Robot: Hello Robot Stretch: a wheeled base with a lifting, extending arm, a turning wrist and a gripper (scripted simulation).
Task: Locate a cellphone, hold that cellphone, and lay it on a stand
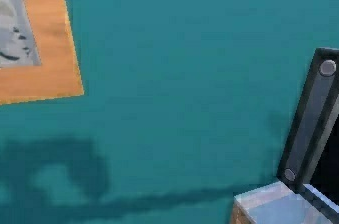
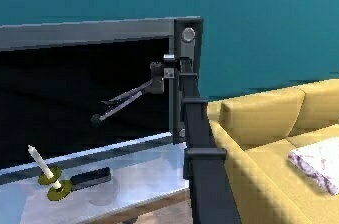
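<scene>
A small dark flat oblong thing (image 2: 89, 178) lies on the pale grey stand (image 2: 149, 172), in front of a big black television (image 2: 57, 95). The arm (image 2: 199, 150) rises just right of the middle of the arm side view. Its gripper (image 2: 97, 117) reaches left and down across the dark screen, above the stand top and the oblong thing. I cannot tell whether it holds anything, as the fingers (image 2: 122, 100) lie against the black screen. The stand's corner (image 1: 267, 206) and the television's edge (image 1: 317, 115) show at the forward view's right.
A white candle (image 2: 36, 160) in a yellow-green holder (image 2: 53, 186) stands on the stand left of the dark thing. A yellow sofa (image 2: 277, 115) with a white patterned cloth (image 2: 322, 162) lies at the right. A teal wall (image 1: 187, 90) carries an orange-framed picture (image 1: 22, 45).
</scene>
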